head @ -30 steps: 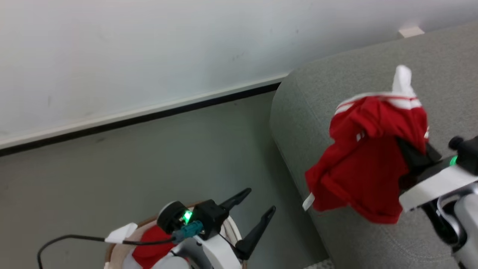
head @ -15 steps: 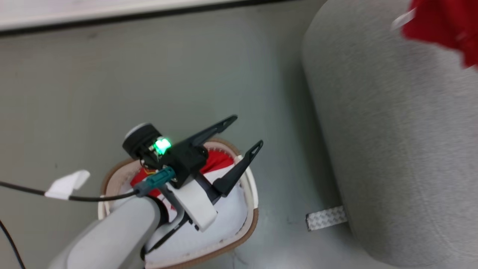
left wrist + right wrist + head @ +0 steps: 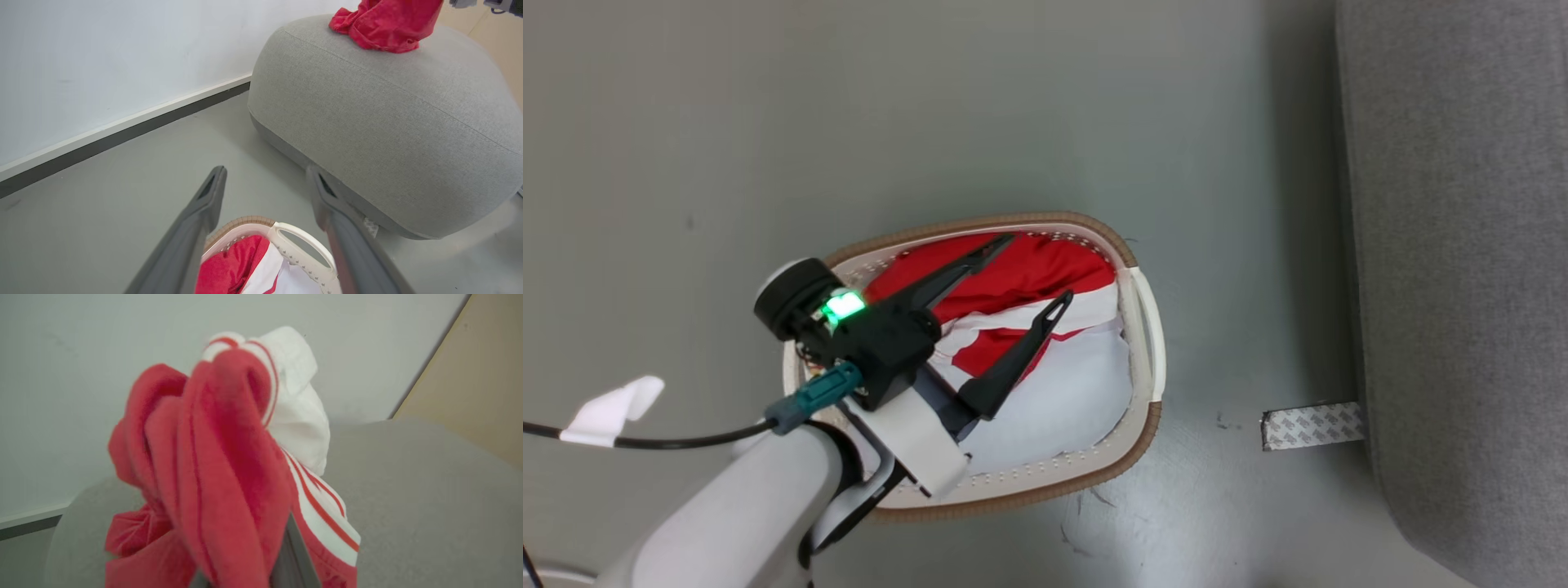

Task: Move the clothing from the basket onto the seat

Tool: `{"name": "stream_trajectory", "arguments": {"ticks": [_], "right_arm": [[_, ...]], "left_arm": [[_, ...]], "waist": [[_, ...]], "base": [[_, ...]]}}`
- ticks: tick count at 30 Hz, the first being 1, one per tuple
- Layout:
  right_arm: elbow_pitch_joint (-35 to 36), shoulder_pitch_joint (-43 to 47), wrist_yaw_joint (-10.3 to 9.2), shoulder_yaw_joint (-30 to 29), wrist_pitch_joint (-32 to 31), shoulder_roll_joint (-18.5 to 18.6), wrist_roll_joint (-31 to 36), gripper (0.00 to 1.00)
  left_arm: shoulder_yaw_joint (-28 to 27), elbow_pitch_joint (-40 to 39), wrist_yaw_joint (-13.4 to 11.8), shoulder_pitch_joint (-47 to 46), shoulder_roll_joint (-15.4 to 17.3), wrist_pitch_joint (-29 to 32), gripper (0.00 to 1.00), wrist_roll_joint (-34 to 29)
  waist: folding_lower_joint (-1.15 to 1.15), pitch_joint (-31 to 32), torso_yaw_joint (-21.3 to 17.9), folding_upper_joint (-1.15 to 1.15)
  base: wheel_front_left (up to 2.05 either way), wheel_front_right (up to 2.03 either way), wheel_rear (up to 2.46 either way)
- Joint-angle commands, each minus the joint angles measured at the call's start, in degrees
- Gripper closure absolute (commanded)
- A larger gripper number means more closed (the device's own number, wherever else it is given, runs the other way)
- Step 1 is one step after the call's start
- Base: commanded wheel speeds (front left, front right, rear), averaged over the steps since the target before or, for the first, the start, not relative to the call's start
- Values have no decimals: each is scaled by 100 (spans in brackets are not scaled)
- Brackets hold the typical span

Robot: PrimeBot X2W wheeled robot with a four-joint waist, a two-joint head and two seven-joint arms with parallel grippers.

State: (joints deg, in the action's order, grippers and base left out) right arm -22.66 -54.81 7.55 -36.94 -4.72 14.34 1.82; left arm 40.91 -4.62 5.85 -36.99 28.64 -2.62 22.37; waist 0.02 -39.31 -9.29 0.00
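1. The left hand point(image 3: 1037, 269) hovers over the basket point(image 3: 1045, 222), fingers spread wide and empty; the clothing point(image 3: 1078, 261) in it lies straight below the tips, toward the far end
2. The basket holds that clothing alongside a pale pad point(image 3: 1070, 400)
3. The right hand point(image 3: 282, 559) is clamped on another red garment point(image 3: 388, 24) over the seat point(image 3: 367, 102); its lower folds seem to touch the top, though I cannot be sure
4. The left arm is nearer the basket, so a downward reach looks next

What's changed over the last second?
Mostly the view: the head camera swung down from the seat to the basket. The left gripper stays open and has moved down over the clothing in the basket. The right gripper stays shut on its red garment over the seat.
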Motion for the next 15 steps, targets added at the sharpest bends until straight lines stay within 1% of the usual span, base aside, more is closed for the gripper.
{"name": "stream_trajectory", "arguments": {"ticks": [1,2,3,6,8,11,15], "right_arm": [[-161,187,-13,-223,39,-120,187,65],[-249,245,-13,-353,51,-210,256,4],[-308,265,-12,-447,122,-293,323,0],[-551,394,-12,-553,220,-508,436,0],[-682,536,-12,-420,232,-562,455,0],[-763,786,-13,-196,387,-519,407,0],[-666,1255,-13,122,615,-592,254,0]], "left_arm": [[-5,34,-7,94,63,-64,0,41],[15,58,-5,114,98,-49,0,20],[15,83,-4,137,126,-52,0,21],[-9,158,-32,216,223,-58,0,46],[-43,193,-69,268,246,-72,0,97],[-64,251,-145,381,237,-96,0,181],[-63,353,-281,590,156,-147,0,251]], "waist": [[-2,10,29,0],[-2,45,17,0],[-2,85,-1,0],[-2,239,-71,0],[-2,381,-125,0],[-2,645,-194,0],[-2,1096,-257,0]], "base": [[0,0,0],[0,0,0],[0,0,0],[0,0,0],[0,0,0],[0,0,0],[0,0,0]]}}
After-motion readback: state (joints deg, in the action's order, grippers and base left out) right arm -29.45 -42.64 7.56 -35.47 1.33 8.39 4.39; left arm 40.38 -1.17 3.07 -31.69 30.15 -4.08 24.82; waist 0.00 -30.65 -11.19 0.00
